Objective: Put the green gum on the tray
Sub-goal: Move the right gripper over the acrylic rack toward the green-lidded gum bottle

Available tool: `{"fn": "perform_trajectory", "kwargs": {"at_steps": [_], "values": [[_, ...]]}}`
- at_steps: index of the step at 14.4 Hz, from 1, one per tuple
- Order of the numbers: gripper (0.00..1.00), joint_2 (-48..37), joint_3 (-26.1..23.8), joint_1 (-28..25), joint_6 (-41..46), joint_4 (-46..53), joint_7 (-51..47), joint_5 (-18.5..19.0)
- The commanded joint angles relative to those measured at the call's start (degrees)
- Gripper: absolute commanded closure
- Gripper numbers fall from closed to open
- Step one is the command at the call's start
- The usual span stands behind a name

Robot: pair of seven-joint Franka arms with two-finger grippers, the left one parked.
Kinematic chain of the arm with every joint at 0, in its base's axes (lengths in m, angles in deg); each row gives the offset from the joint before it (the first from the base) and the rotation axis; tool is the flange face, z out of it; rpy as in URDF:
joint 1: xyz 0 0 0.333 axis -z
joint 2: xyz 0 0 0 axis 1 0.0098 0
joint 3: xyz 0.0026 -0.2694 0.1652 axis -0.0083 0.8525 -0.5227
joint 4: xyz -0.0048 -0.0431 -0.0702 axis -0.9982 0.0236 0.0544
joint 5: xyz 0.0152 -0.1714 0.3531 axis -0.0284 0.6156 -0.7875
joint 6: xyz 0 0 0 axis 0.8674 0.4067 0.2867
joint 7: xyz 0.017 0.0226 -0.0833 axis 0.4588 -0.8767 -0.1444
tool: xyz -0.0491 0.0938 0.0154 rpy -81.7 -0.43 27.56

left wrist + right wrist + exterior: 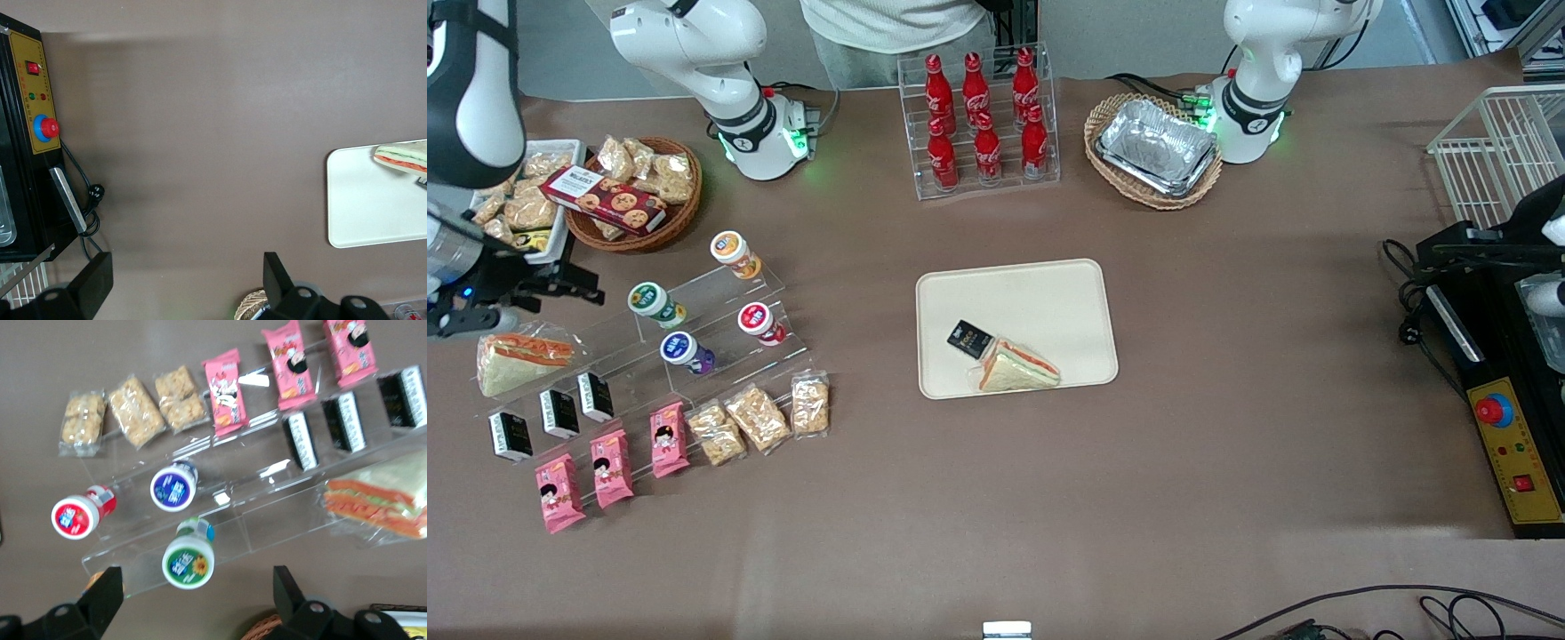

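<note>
The green gum (656,302) stands on the clear stepped display rack (720,329) toward the working arm's end of the table (1227,444), beside the purple-lidded jar (173,486). The gripper (193,597) hangs above the green gum, jaws spread wide, holding nothing. The tray (1040,293) lies mid-table, well apart, carrying a wrapped sandwich (1016,366) and a small black packet (969,338).

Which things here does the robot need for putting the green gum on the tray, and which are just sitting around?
Needed:
small green gum jar with white lid, on the clear stepped rack
flat cream-beige plastic tray
right gripper, open above the jar

Just lying about:
red-lidded jar
purple-lidded jar
orange-lidded jar
red cola bottles
wrapped sandwich on the tray
</note>
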Motion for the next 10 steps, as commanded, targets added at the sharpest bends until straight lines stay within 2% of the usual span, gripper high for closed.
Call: {"fn": "perform_trajectory", "kwargs": {"at_steps": [1,8,10], "values": [[0.0,-5.8,0.0,0.1,-3.2,-8.1,0.4,-1.1],[0.0,-6.8,-0.2,-0.4,-4.7,-12.6,-4.2,-1.1],[0.0,-8.2,-0.3,-0.5,-8.3,-16.5,-4.3,-1.1]]}}
